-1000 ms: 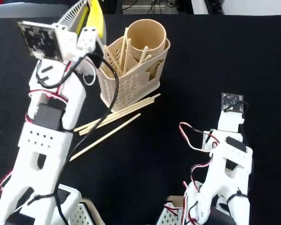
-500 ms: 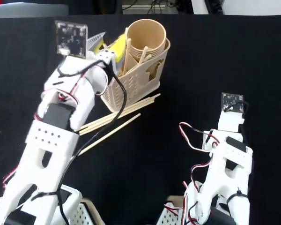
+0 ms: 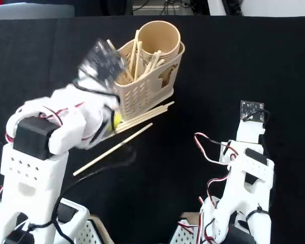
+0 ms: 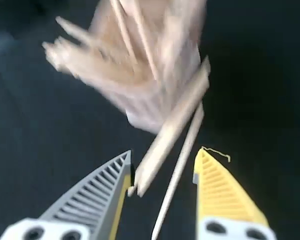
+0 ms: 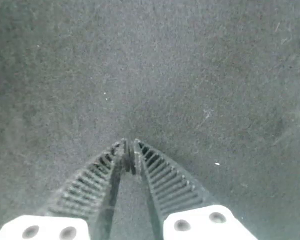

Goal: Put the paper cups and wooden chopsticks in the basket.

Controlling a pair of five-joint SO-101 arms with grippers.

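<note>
Where the left tool (image 4: pixel 164 152) gapes, pale slender chopsticks (image 4: pixel 171 129) seemingly lie.

The left arm (image 3: pixel 56 127) is bent well forward and down, elbow high and wrist tipped low. The left gripper (image 4: pixel 163 154) has its jaws spread wide, one grey, the other yellow. The right arm (image 3: pixel 246 173) sits folded back over its base, wrist pointing downward. The right gripper (image 5: pixel 130 150) has both dark jaws pressed together at the tips.
</note>
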